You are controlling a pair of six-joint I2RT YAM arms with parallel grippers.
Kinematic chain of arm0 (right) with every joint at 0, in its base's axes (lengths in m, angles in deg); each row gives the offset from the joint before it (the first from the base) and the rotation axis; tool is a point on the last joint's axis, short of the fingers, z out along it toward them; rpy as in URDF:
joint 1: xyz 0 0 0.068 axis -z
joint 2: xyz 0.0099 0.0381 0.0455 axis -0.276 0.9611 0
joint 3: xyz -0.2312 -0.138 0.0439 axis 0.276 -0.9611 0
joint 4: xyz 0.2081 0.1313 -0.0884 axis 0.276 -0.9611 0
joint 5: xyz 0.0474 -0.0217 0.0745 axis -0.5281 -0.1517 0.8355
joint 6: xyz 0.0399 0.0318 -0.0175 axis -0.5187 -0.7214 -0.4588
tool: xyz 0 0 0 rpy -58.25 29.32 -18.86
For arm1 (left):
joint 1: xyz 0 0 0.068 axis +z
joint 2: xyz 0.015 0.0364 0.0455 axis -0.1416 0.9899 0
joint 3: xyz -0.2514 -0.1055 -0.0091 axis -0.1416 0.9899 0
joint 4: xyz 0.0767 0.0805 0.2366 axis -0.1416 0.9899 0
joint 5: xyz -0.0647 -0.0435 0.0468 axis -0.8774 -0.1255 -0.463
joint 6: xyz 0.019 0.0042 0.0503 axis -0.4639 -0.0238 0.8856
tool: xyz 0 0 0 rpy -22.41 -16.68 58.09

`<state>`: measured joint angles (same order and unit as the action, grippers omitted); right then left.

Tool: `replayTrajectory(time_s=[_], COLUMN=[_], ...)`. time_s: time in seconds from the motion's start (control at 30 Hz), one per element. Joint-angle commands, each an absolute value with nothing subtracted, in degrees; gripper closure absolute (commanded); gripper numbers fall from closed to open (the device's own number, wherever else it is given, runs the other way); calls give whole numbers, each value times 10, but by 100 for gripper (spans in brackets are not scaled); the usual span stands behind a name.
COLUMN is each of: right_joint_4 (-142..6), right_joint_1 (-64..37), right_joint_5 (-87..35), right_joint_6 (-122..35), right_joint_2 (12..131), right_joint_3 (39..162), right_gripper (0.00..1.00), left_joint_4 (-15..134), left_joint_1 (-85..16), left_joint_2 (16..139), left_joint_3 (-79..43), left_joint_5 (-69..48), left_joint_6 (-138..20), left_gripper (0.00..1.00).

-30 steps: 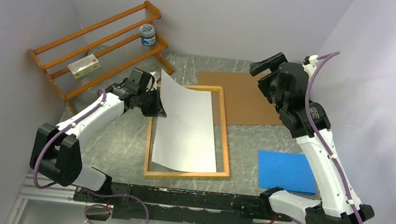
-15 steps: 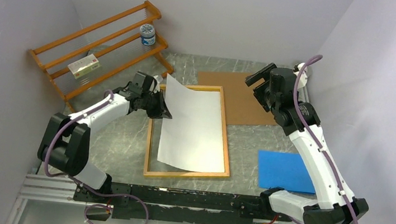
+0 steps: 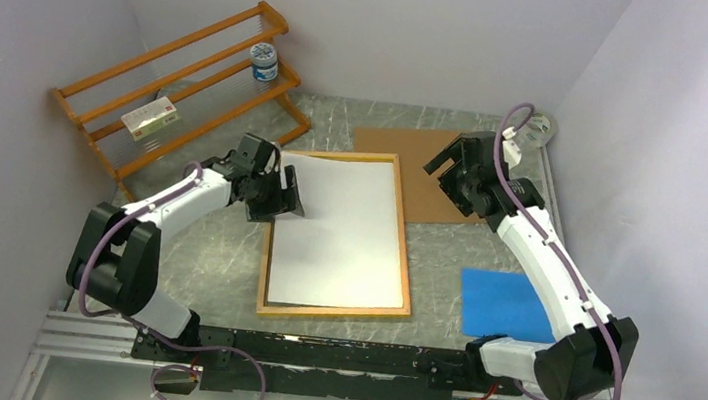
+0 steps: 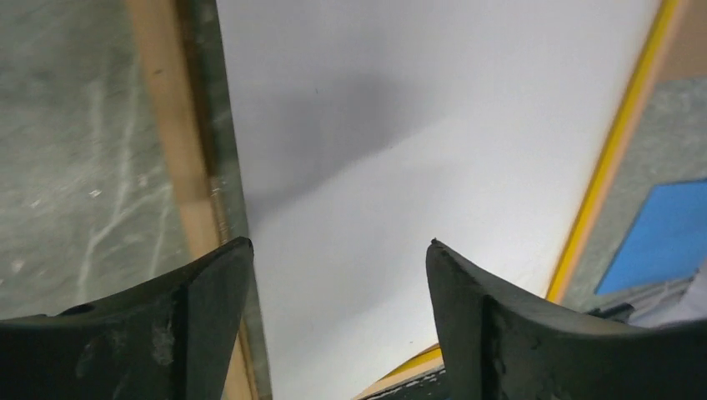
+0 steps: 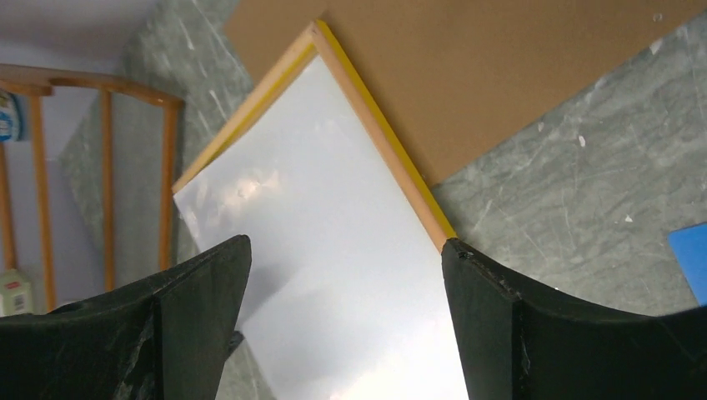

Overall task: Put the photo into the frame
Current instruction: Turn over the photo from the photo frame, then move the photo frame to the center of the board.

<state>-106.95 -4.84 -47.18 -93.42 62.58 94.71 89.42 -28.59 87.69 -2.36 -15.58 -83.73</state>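
Change since the earlier frame: the photo point(image 3: 336, 233) is no longer curled up at its far left corner. It lies flat, white back up, inside the frame point(image 3: 332, 310), which sits at the table's point(image 3: 213, 254) centre.

Left gripper point(image 4: 338, 243): it had the corner pinched; its jaws now stand apart and empty, low over the frame's left rail.

Right gripper point(image 5: 346, 242): has moved down and in toward the frame's far right corner. Jaws wide, holding nothing.

Materials:
- Photo: smooth paper, slightly glossy, a soft shadow across it.
- Frame: thin rectangle, pale wood rails with a yellow strip on the outer edge.
- Board point(image 3: 426, 196): matte brown, flat, touching the frame's far right.
- Blue sheet point(image 3: 509, 303): small, matte, well apart to the right.
- Table: grey-green, marble-veined.
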Motion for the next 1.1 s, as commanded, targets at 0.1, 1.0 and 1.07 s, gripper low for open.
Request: replayTrajectory(time_s=[0.1,1.0,1.07], right_joint_4=[-1011,-940,-935], right_joint_1=[-36,-37,-41], right_joint_5=[-417,-90,-75], right_joint_6=[-886,-703,-705], right_joint_2=[669,931,920], right_joint_3=[901,874,865], right_gripper=[12,6,7], left_joint_4=[956,843,845], left_joint_1=[-284,-213,-213], left_joint_2=[829,964,958], left_joint_3=[-29,12,15], left_joint_5=[-50,-322,-342], left_joint_6=[-814,-808,-813], left_gripper=[13,15,18])
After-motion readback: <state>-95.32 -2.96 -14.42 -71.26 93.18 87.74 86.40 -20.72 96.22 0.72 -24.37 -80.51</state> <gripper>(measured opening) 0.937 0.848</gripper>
